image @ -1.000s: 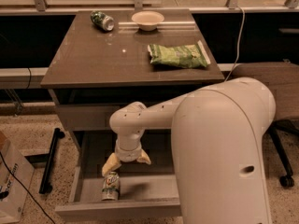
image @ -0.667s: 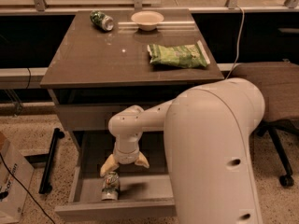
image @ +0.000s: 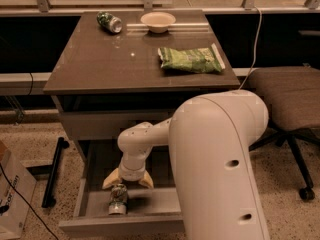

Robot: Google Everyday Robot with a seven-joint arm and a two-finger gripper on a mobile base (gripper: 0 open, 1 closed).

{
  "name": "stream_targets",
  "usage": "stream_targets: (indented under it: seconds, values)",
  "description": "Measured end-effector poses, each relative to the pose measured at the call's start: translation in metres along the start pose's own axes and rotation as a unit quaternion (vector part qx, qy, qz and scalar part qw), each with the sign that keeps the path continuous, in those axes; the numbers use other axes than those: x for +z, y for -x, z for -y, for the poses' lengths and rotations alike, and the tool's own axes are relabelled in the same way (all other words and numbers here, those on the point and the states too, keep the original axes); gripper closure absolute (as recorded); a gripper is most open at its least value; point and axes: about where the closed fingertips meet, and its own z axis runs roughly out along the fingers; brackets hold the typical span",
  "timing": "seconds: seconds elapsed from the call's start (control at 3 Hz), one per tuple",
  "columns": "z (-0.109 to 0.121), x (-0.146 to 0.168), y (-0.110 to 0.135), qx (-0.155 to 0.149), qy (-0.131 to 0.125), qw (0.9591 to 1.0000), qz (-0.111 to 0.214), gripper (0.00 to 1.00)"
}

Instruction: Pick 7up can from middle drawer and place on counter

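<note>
The big white arm filled the front and hid the right part of the drawer. The counter stood behind it, with a grey chair on the right. The middle drawer was pulled out, low down. A box sat on the floor at the left; its writing was too small to read. On the counter lay a green bag, a white bowl and a dark green can. The gripper hung down inside the drawer with its two tan fingers spread wide. The 7up can lay in the drawer just under them, near the front, with nothing in the way. Its label could not be read.
</note>
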Motion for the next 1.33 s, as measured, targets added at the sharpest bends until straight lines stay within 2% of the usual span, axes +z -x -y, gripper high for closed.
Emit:
stream_targets:
  seconds: [0.33,0.67,1.33]
  values:
    - [-0.013,0.022,-0.003,0.012,0.022,0.9996,-0.017,0.00]
    - [-0.029,0.050,-0.007,0.016,0.038,0.9983,-0.042,0.27]
    - [-0.034,0.076,-0.009,0.027,0.035,0.9970,-0.064,0.73]
